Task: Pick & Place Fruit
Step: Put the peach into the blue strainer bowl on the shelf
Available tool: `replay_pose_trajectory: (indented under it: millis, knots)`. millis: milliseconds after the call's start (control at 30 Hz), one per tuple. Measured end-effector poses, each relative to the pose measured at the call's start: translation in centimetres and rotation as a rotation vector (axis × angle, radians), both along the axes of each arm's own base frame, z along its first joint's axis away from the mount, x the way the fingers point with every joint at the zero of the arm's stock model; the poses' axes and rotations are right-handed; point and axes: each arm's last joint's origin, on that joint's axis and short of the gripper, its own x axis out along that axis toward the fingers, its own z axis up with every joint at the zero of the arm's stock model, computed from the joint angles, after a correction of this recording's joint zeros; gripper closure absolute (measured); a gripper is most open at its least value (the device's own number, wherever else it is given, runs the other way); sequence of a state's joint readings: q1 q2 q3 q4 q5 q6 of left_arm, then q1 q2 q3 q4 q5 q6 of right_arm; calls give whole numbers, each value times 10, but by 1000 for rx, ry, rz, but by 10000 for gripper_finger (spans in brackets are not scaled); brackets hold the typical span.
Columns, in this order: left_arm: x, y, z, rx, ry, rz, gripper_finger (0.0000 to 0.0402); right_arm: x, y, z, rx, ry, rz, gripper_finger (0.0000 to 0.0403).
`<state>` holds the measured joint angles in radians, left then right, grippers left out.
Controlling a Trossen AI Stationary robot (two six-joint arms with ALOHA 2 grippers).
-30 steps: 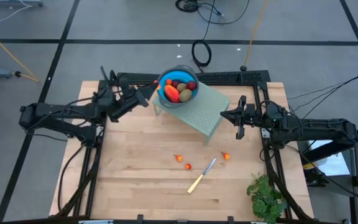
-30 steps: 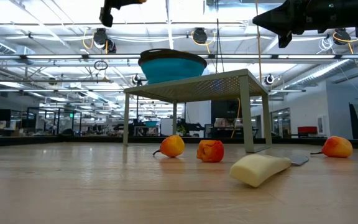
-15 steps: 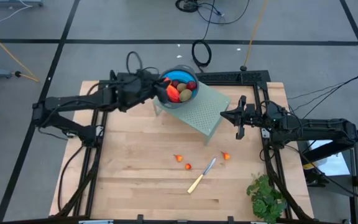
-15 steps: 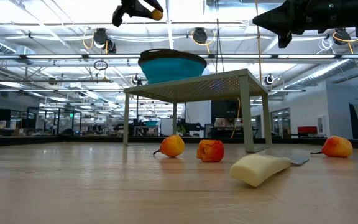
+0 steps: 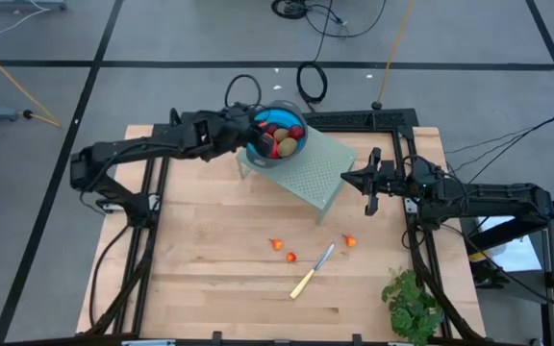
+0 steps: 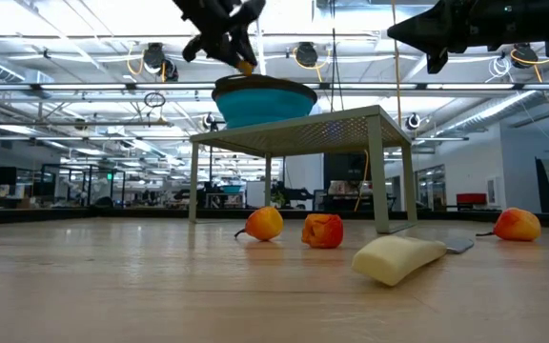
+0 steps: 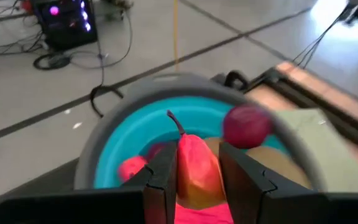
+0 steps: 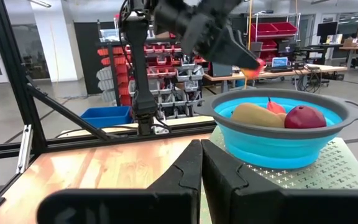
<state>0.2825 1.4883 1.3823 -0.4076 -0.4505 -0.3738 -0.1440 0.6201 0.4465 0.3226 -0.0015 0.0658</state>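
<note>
Now orange-red fruit (image 7: 194,168) between left tool (image 7: 199,180) fingers.

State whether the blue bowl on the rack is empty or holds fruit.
Holds fruit: the blue bowl contains a dark red ball and a brownish-green oval.

The table (image 5: 210,279) is pale wood planks, smooth with a faint sheen. The bowl (image 8: 272,146) looks like soft matt plastic — blue walls, grey rim. It sits on a perforated metal stand (image 5: 320,173), pale and matt. The fruit (image 7: 194,168) has a waxy gloss. The arms — dark, matt.
</note>
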Motion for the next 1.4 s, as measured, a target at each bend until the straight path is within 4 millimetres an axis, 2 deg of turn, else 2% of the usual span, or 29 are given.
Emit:
replay_pose_trajectory:
  millis: [300,967,1400]
  knots:
    - [-6,14,-20,-95,145,21,304,0,0,-1,1,5,0,401]
    - [-9,15,-22,-122,166,1,304,0,0,-1,0,7,0,401]
    - [-9,15,-22,-126,163,5,241,0,0,-1,1,7,0,401]
